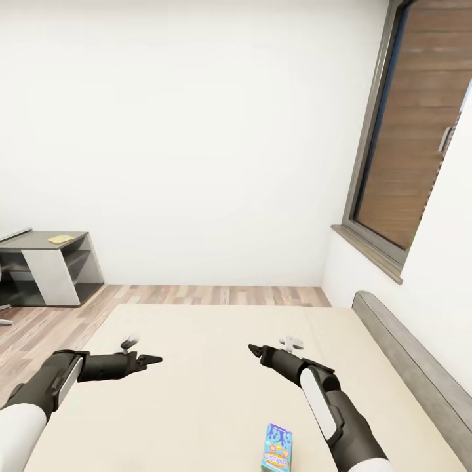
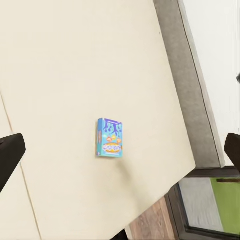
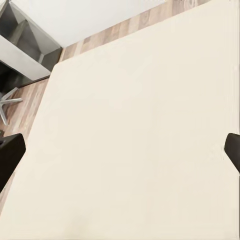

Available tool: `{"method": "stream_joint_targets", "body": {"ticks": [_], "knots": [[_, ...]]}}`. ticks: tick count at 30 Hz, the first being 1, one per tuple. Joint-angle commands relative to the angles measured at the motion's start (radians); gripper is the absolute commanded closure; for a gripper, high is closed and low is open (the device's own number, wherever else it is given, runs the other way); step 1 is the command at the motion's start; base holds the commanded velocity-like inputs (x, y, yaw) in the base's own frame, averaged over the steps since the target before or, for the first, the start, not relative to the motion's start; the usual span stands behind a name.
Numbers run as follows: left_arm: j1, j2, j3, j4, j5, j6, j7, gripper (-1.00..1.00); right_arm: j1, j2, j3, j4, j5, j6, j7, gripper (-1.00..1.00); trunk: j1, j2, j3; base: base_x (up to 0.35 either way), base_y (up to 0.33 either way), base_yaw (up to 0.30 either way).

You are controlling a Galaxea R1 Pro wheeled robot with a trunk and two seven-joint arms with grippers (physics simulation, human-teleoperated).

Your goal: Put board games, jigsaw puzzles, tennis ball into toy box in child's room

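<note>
A small, mostly blue board game (image 1: 277, 448) lies flat on the beige bed (image 1: 203, 400), close to the near edge and just left of my right forearm. It also lies on the mattress in the left wrist view, board game (image 2: 110, 138), well away from the fingers. My left gripper (image 1: 152, 360) hovers open over the left half of the mattress. Over the middle of the bed my right gripper (image 1: 252, 349) is open too. Both hold nothing. The dark grey end of the table (image 1: 46, 265) stands at the far left with a small yellow flat item (image 1: 60, 239) on top.
A grey headboard (image 1: 406, 367) runs along the bed's right side under a tall dark-framed window (image 1: 419, 131). A strip of wood-plank floor (image 1: 216, 295) lies between the bed and the white far wall. A chair's base (image 3: 7, 100) stands beside the grey unit.
</note>
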Motion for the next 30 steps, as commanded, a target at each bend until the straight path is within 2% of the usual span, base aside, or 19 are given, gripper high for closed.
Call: {"method": "stream_joint_targets", "body": {"ticks": [1,4,6,7,9,10,12,14,17,22,27,30], "knots": [[0.000,0.002,0.004,-0.001,-0.002,0.009,-0.011,-1.00,-0.002,0.001,-0.002,0.000,-0.001,0.007,-0.016,-1.00,0.000,-0.001,0.000,0.000,0.000,0.000],[0.000,0.009,0.005,-0.001,-0.001,0.011,-0.039,-1.00,-0.007,0.003,-0.002,0.000,-0.002,0.011,-0.090,-1.00,0.000,-0.001,0.000,0.000,0.000,0.000],[0.000,0.015,0.010,-0.002,0.000,0.013,-0.082,-1.00,-0.017,0.004,-0.001,0.001,-0.003,0.015,-0.179,-1.00,0.000,-0.001,0.000,0.000,0.000,0.000],[0.000,0.018,0.013,-0.003,-0.001,0.014,-0.123,-1.00,-0.027,0.006,0.000,0.004,-0.005,0.016,-0.245,-1.00,0.000,-0.001,0.000,0.000,0.000,0.000],[-0.001,0.022,0.015,-0.009,-0.001,0.018,-0.169,-1.00,-0.037,0.007,0.000,0.010,-0.007,0.018,-0.309,-1.00,0.000,-0.001,0.000,0.000,0.000,0.000],[-0.002,0.028,0.016,-0.022,-0.002,0.028,-0.218,-1.00,-0.045,0.011,0.001,0.020,-0.008,0.019,-0.367,-1.00,0.000,-0.001,0.000,0.000,0.000,0.000],[-0.003,0.035,0.015,-0.048,-0.004,0.053,-0.284,-1.00,-0.055,0.019,0.001,0.041,-0.010,0.019,-0.434,-1.00,0.000,-0.001,0.000,0.000,0.000,0.000],[-0.003,0.038,0.012,-0.066,-0.008,0.068,-0.320,-1.00,-0.069,0.024,0.001,0.066,-0.011,0.018,-0.474,-1.00,0.000,-0.001,0.000,0.000,0.000,0.000],[-0.003,0.037,0.008,-0.077,-0.012,0.077,-0.323,-1.00,-0.094,0.025,-0.001,0.124,-0.012,0.012,-0.499,-1.00,0.000,-0.001,0.000,0.000,0.000,0.000],[-0.002,0.035,0.007,-0.086,-0.015,0.083,-0.308,-1.00,-0.162,0.025,-0.003,0.293,-0.012,-0.005,-0.512,-1.00,0.000,-0.001,0.000,0.000,0.000,0.000],[-0.003,0.031,0.007,-0.088,-0.015,0.086,-0.306,-1.00,-0.240,0.023,-0.004,0.502,-0.005,-0.132,-0.515,-1.00,0.000,-0.001,0.000,0.000,0.000,0.000],[-0.003,0.031,0.008,-0.089,-0.014,0.088,-0.306,-1.00,-0.265,0.021,-0.004,0.570,-0.002,-0.171,-0.514,-1.00,0.000,-0.001,0.000,0.000,0.000,0.000]]}}
